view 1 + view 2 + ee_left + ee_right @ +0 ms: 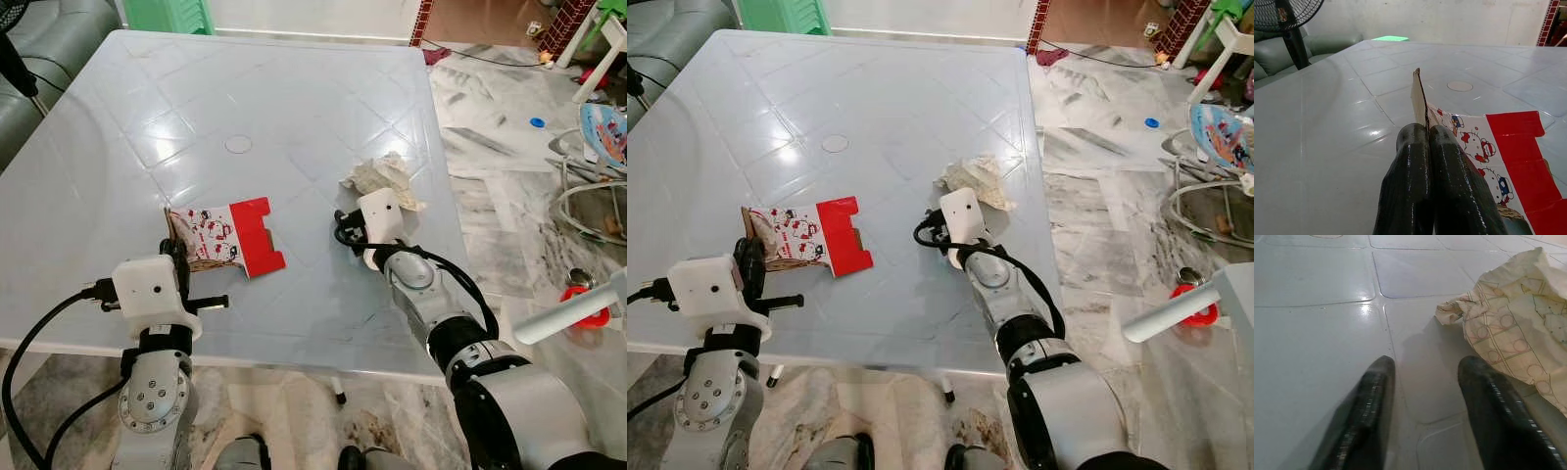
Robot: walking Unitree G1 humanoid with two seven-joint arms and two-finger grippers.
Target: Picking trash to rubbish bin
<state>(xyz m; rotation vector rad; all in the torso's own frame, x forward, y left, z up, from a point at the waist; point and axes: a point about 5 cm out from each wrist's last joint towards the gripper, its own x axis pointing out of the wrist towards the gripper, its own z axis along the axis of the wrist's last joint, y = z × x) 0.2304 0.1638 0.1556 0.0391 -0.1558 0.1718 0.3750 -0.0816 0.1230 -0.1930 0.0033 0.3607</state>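
Now, centre-left of the head views: a flattened red-and-white carton (227,235) lies on the table (118,147), printed with cartoon cat figures; no readable writing on it. Left gripper (1426,134) sits at the carton's left edge, its two black fingers (1410,166) pressed together on a raised cardboard flap, pinching it. Carton rests near the table's front edge.

Right of centre: a crumpled paper wrapper (384,180), cream with faint line-and-circle print, lies near the table's right edge. Right gripper (1425,382) hovers low over the tabletop just beside it, fingers (1369,396) spread apart, holding nothing; wrapper lies close by one finger, contact unclear.

Surface: pale grey-white plastic table, moulded in a diamond grid, glossy with glare, small round cap (238,145) at its middle.

Room: marbled grey-white floor (509,108). Grey sofa (49,39) and black standing fan (1288,19) at upper left. Green plastic stool (167,15) beyond the far edge. Upper right: brick pillar (423,20), blue bottle cap (537,122), a baby rocker's tubular frame and a red item (578,294).
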